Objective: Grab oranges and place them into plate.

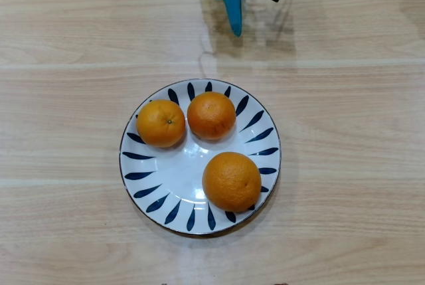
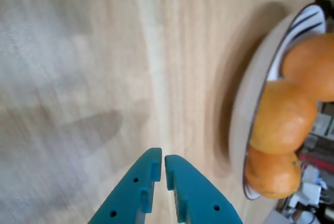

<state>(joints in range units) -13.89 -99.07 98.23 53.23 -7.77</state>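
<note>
Three oranges lie on the white plate with dark blue leaf strokes: one at upper left, one at the upper middle, and the larger one at lower right. My blue gripper is at the top edge of the overhead view, above the plate and apart from it, fingers together and empty. In the wrist view the gripper is shut with only a thin slit between the fingers, over bare wood. The plate and the oranges sit at the right edge, blurred.
The plate rests on a light wooden table with plank seams. Some clutter shows beyond the table at the lower right corner of the wrist view.
</note>
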